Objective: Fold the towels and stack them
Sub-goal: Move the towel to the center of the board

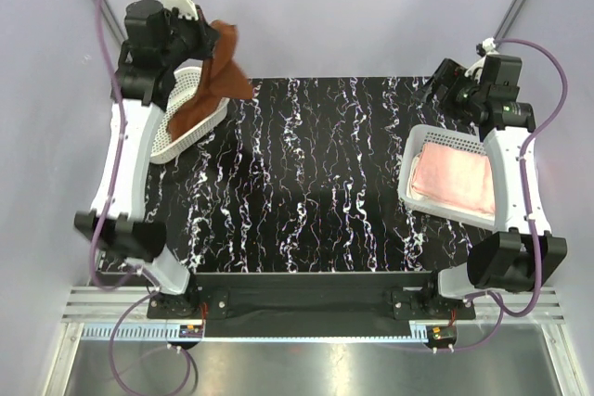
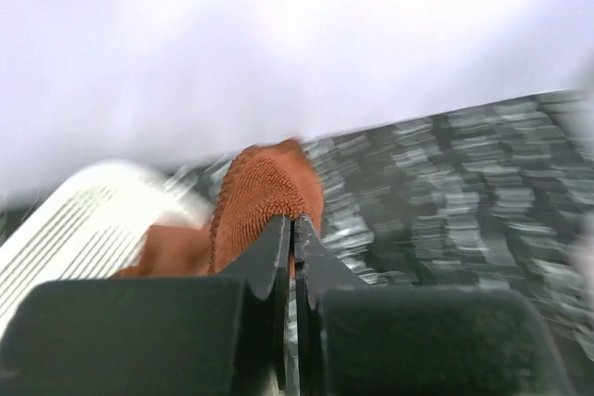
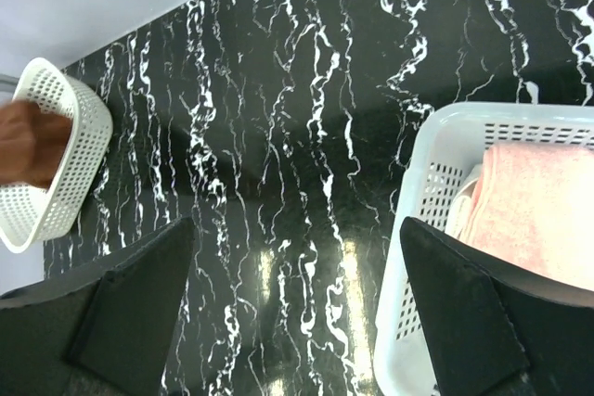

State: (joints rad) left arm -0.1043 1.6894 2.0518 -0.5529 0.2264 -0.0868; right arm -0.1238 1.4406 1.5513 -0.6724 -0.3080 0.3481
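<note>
Pinching the rust-brown towel (image 2: 264, 192) between my left gripper's (image 2: 293, 220) closed jaws, I see it bunched just past the fingertips. Its tail hangs into the white basket (image 2: 65, 220) below and left of them. My right gripper (image 3: 297, 257) hangs with jaws spread wide and empty over the black marbled table (image 3: 278, 136). Beneath its right finger sits a second basket (image 3: 418, 192) holding the pale pink towel (image 3: 543, 206).

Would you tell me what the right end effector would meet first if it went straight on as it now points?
Most likely the black marbled tabletop, beside the white basket holding the pink towel; nothing shows between the right end effector and it, though depth is unclear.
</note>
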